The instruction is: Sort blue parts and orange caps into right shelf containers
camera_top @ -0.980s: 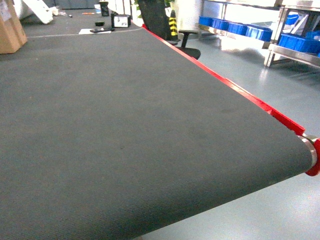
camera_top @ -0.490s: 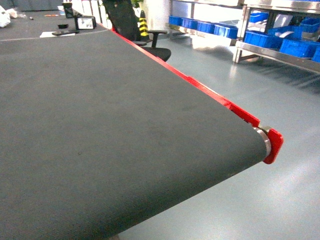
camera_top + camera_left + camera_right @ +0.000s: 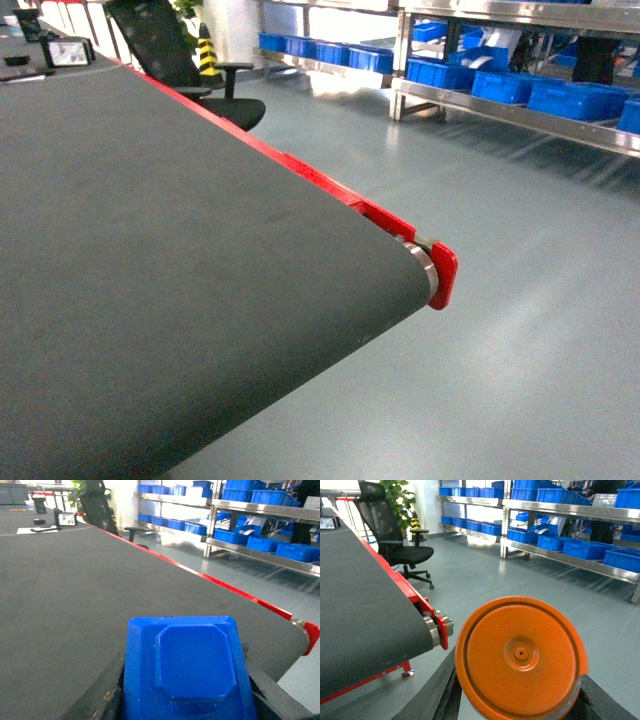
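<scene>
Two loads are in the grippers here, one per arm. The left gripper point(image 3: 185, 700) is clamped on a bright blue angular plastic part point(image 3: 187, 667), its octagonal raised face filling the bottom of the left wrist view, with the dark grey conveyor belt point(image 3: 65, 590) stretching out beneath it. The right gripper point(image 3: 520, 700) pinches a round orange plastic cap point(image 3: 520, 657), its flat disc end facing the camera, hanging over the grey floor point(image 3: 485, 575) just beside the belt's red end bracket point(image 3: 441, 632). Across the floor, well apart from both arms, stand steel shelves point(image 3: 510, 110) lined with deep blue plastic bins point(image 3: 570, 98). A black office chair point(image 3: 395, 535) sits beside the belt's red edge. In the head view neither gripper shows; only belt, floor and shelving.
</scene>
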`<state>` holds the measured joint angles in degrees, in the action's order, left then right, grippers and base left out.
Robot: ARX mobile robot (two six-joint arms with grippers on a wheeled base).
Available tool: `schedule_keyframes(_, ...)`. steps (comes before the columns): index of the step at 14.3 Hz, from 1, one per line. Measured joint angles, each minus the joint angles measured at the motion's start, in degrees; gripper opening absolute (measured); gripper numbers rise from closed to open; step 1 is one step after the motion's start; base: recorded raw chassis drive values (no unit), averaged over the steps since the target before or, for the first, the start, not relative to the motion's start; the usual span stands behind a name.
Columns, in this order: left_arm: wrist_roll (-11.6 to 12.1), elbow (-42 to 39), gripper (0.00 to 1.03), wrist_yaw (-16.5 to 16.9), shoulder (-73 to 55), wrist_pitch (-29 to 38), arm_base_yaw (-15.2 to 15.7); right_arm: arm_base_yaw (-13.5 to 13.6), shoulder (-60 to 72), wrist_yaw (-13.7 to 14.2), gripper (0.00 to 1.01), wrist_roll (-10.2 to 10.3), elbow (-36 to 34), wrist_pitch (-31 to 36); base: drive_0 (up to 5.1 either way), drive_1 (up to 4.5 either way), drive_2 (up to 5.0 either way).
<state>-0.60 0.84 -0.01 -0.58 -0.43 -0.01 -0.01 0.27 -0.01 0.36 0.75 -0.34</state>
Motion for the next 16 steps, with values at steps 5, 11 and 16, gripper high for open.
schedule_keyframes(5,0.00,0.00,0.44,0.00,0.00,0.02,0.00,0.00,0.00,-0.02,0.43,0.00,0.00,-0.02,-1.6,-1.60,-1.6)
schedule_keyframes(11,0.00,0.00,0.44,-0.02,0.00,0.02,0.00,0.00,0.00,0.00,0.43,0.00,0.00,-0.02,-1.7,-1.68,-1.7)
schedule_keyframes(16,0.00,0.00,0.44,0.00,0.00,0.00,0.00,0.00,0.00,-0.02,0.43,0.00,0.00,-0.02,-1.6,-1.60,-1.6)
